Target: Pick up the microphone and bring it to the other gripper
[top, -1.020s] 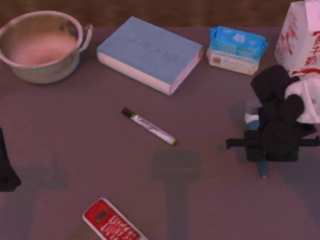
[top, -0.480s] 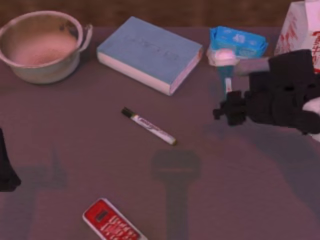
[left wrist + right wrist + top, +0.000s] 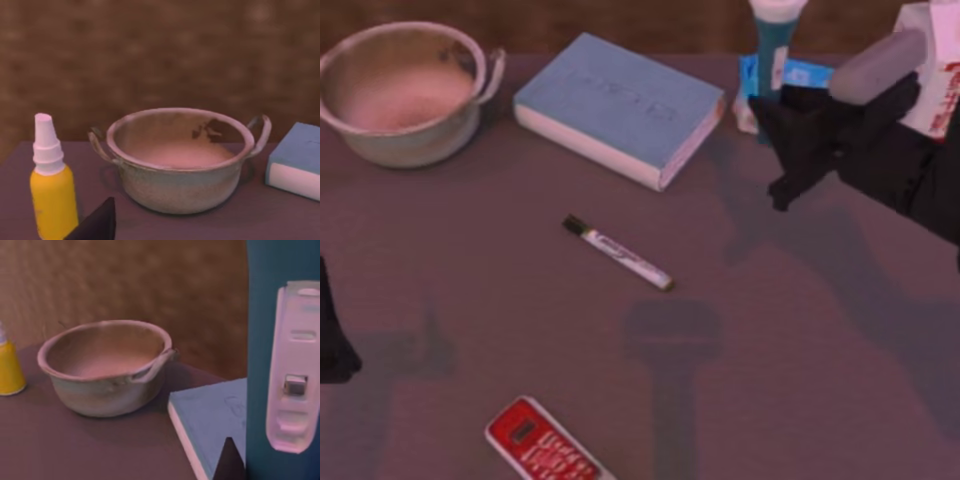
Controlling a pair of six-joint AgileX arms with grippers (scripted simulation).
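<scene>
Top view has the right gripper [image 3: 790,135] raised at the far right of the table, clamped around the microphone [image 3: 775,45], teal handle upright and head near the far edge. Right wrist view has the handle's white switch strip [image 3: 292,365] on its right side. Left gripper [image 3: 332,335] sits parked at the left edge; can't tell how its fingers stand. Marker pen [image 3: 617,252] lies mid-table, pot [image 3: 405,90] far left.

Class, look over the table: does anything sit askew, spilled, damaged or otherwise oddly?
Nothing spilled or damaged. The marker pen and book lie askew, and the red calculator runs off the top view's lower edge. The microphone is held aloft in the right gripper.
</scene>
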